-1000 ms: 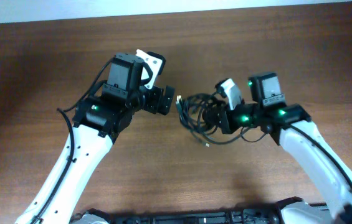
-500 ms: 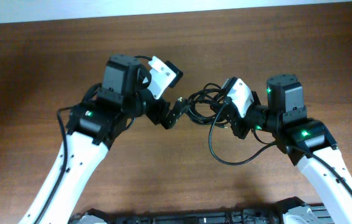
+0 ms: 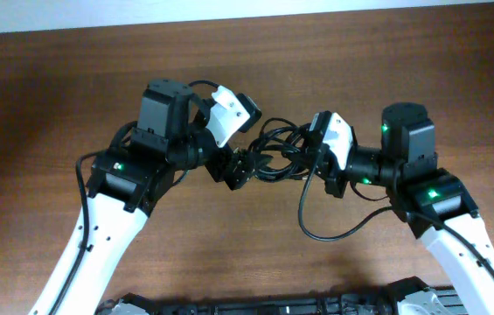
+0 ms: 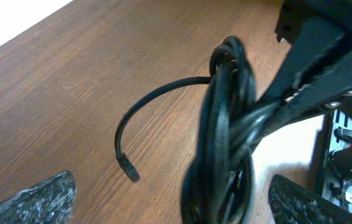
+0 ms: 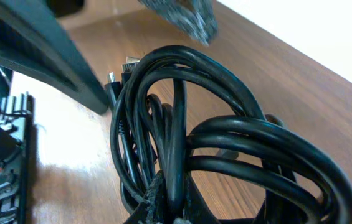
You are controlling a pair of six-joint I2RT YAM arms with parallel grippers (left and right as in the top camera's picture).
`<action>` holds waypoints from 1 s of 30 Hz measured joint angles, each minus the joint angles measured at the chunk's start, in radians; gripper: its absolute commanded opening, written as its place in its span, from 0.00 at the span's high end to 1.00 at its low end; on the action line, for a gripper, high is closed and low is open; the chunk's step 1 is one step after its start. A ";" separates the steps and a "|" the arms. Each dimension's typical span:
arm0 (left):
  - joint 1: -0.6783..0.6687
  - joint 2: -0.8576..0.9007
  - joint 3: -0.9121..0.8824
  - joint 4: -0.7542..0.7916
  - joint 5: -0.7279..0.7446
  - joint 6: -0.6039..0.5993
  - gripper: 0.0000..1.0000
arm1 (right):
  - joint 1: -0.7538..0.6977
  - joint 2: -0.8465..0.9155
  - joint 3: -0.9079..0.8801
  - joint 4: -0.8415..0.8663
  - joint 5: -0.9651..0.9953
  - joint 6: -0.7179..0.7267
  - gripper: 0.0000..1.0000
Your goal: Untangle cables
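Knotted cables (image 3: 278, 154) hang between the hands over the tabletop (image 3: 54, 105).
The right hand (image 3: 316, 168) grasps them; the left hand (image 3: 241, 166), released, straddles them.

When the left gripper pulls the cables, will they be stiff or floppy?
Probably floppy: one loop curves loosely away from the cables. Likely light, since the right gripper alone holds them. The strands may snag rather than slide, because they cross tightly.

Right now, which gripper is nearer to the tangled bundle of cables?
The right gripper: it is shut on the cable bundle, holding it. The left gripper is open, its fingers either side of the bundle's other end.
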 measured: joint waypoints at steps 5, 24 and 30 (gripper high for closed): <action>0.000 0.000 0.000 0.000 0.000 0.000 0.13 | 0.031 -0.019 0.000 0.013 -0.020 0.000 0.96; -0.001 0.000 0.000 0.003 0.010 -0.025 0.07 | 0.066 -0.019 0.000 0.015 -0.015 0.001 0.96; 0.029 0.000 0.000 0.003 0.007 -0.088 0.05 | 0.066 -0.019 0.000 0.027 0.026 0.001 0.96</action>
